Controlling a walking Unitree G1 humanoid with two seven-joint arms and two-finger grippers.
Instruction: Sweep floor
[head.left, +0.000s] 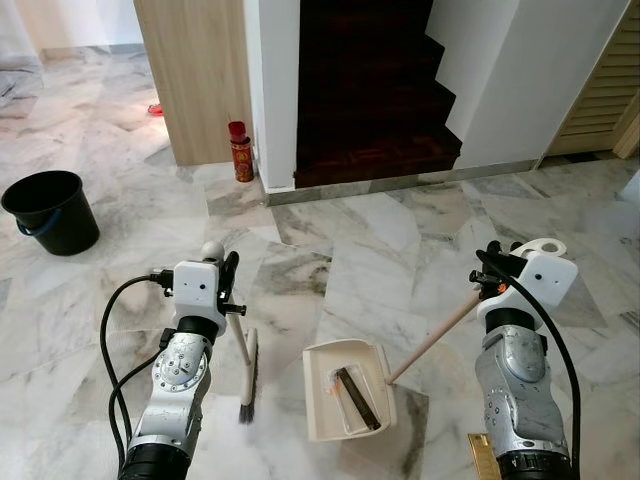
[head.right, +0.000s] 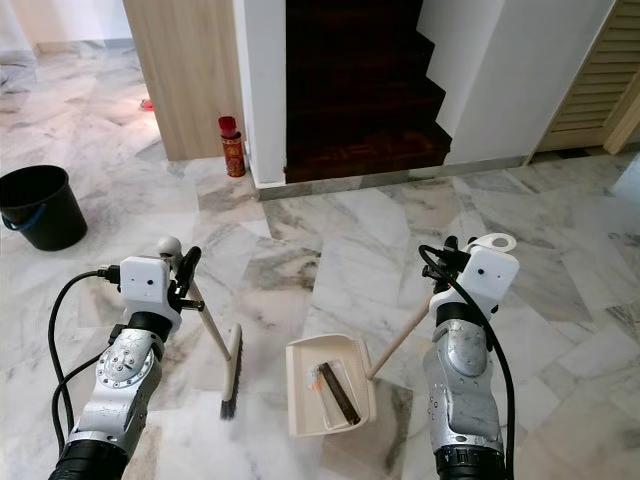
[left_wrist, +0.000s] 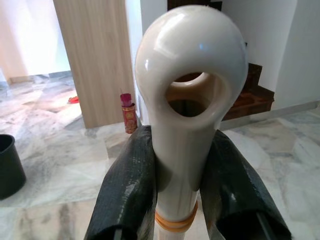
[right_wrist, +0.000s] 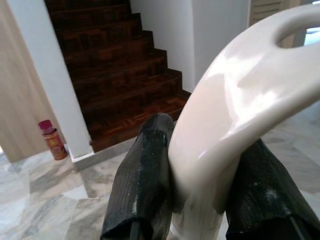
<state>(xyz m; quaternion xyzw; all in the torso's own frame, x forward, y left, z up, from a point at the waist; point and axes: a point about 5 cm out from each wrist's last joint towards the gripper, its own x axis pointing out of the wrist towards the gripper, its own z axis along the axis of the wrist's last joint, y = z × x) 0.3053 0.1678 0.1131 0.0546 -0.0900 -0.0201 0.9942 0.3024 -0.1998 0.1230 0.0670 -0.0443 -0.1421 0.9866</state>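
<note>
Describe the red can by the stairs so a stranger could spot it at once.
Find the dark wooden staircase. At its left stands a white wall end, and the red can sits upright on the marble floor against it. It is slim and red with a cap, unlike the squat black bucket far left.

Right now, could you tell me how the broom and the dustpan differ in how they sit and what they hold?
The broom stands nearly upright on its dark bristles, while the dustpan lies flat on the marble floor. The broom carries nothing; the dustpan holds a dark strip of debris. The left gripper clamps the broom's handle, the right gripper the dustpan's. Both are cream-coloured with long handles ending in a looped grip.
</note>
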